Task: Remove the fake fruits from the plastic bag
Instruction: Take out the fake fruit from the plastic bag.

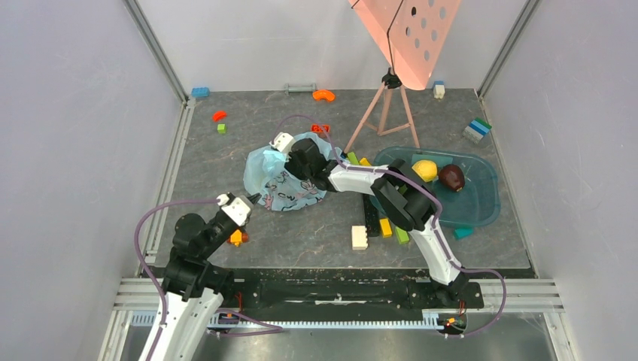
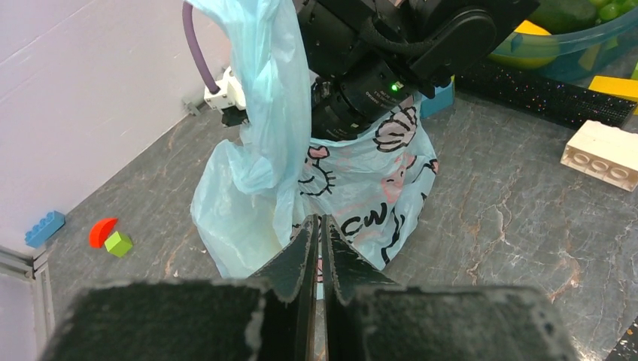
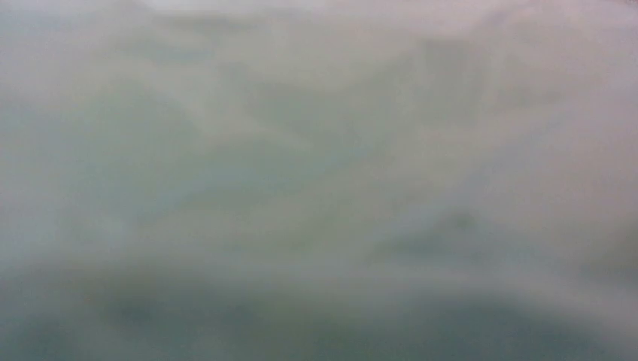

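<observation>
Two robot arms at a grey table, seen from above and from the L wrist.

Nearest: the left gripper (image 2: 319, 227), held up at the near-left of the plastic bag (image 2: 369, 199). Its jaws are pressed together w/ no visible gap, tips pointing at the bag's near side. It can't be told whether a fold of film is nipped between them. The bag lies straight ahead of this gripper.

Middle: the bag is light blue w/ cartoon print, slumped but standing. Its long axis is roughly upright and its mouth is at the top, one flap raised on the L. No fruit shows through the film.

Just beyond: the right gripper (image 1: 298, 162), reached across from the R base and sunk into the bag mouth from above and the far-right side. Its fingers are hidden. The R wrist view is only pale blurred film, so whether it is open or holding something can't be told.

Farther R, well apart from the bag: a teal tub (image 1: 489, 197) holding a yellow lemon (image 1: 425, 169) and a dark plum (image 1: 452, 177), already out.

Judgement: the R arm is much nearer whatever is left inside, so the next pick turns on it closing on a fruit and lifting up and back toward the tub. The L gripper would need to hold the hem down so the bag doesn't ride up.
</observation>
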Controlling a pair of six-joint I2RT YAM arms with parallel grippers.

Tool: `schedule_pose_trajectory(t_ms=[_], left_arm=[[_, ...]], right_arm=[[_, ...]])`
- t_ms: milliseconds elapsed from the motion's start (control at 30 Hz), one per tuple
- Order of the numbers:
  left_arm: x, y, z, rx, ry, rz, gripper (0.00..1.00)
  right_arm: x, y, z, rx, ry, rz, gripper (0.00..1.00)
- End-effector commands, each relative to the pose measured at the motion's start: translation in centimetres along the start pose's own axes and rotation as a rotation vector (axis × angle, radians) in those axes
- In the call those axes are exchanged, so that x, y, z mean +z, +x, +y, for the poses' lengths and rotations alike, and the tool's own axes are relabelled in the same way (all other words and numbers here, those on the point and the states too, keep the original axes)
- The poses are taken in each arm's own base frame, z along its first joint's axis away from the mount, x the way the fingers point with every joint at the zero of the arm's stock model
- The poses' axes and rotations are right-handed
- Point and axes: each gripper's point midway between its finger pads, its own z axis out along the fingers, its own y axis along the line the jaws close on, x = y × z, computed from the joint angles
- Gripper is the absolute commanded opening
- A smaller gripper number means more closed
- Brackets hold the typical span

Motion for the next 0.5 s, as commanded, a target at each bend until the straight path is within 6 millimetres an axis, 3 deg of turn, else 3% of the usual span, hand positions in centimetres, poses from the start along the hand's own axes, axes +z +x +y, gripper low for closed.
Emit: schedule_pose_trajectory(t_ms=[0,200,467], left_arm=[[-0.1,-0.6,0.5,-0.002,-0.039,-0.040,0.09],[-0.6,-1.2,1.5,-0.019,-0.128,-0.105,0.11],[-2.1,-2.2,5.3,-0.171,-0.382,-0.203,0.11]], right_arm=[[0.2,2.3,0.3,0.022,-0.020,0.080,0.45],[-1.9,1.3,-0.3,0.026,-0.002,0.037,0.36],[-6.7,-2.3,0.1,0.038,-0.040,-0.084,0.30]])
